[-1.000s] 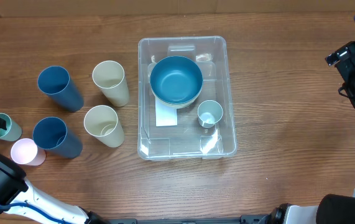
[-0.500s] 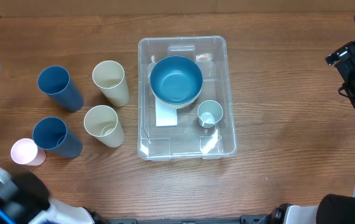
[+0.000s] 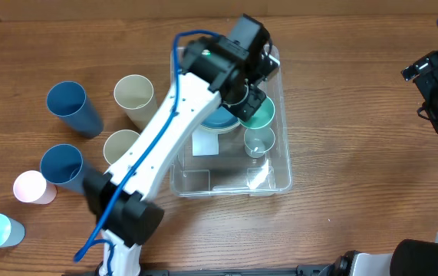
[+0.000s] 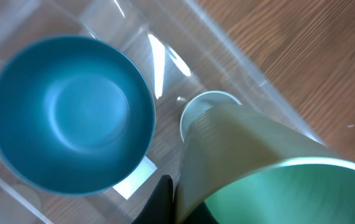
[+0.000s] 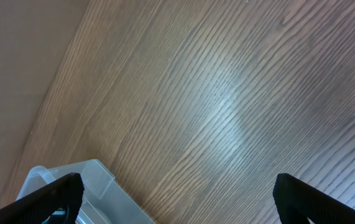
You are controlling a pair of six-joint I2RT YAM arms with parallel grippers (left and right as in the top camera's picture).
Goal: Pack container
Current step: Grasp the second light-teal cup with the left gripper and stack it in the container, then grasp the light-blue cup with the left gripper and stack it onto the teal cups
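Observation:
The container (image 3: pixel 283 157) is a clear rectangular bin in the middle of the table. Inside it are a blue bowl (image 3: pixel 217 120) and a small pale blue cup (image 3: pixel 259 141). My left gripper (image 3: pixel 248 102) hangs over the bin's far right part, shut on the wall of a green cup (image 3: pixel 260 114) that lies tilted. In the left wrist view the green cup (image 4: pixel 264 171) fills the lower right, one finger (image 4: pixel 162 200) pressed against its side, with the bowl (image 4: pixel 71 115) and the pale cup (image 4: pixel 203 107) below. My right gripper (image 3: pixel 436 93) stands open at the right edge, apart from everything.
Left of the bin stand two dark blue cups (image 3: pixel 73 108) (image 3: pixel 62 165), two cream cups (image 3: pixel 136 100) (image 3: pixel 120 146), a pink cup (image 3: pixel 33 187) and a light blue cup (image 3: pixel 0 230). The right wrist view shows bare wood and a bin corner (image 5: pixel 99 183).
My left arm has swung from the far left edge across to the bin, carrying the green cup. The light blue cup at the front left has come into view. The right arm has not moved.

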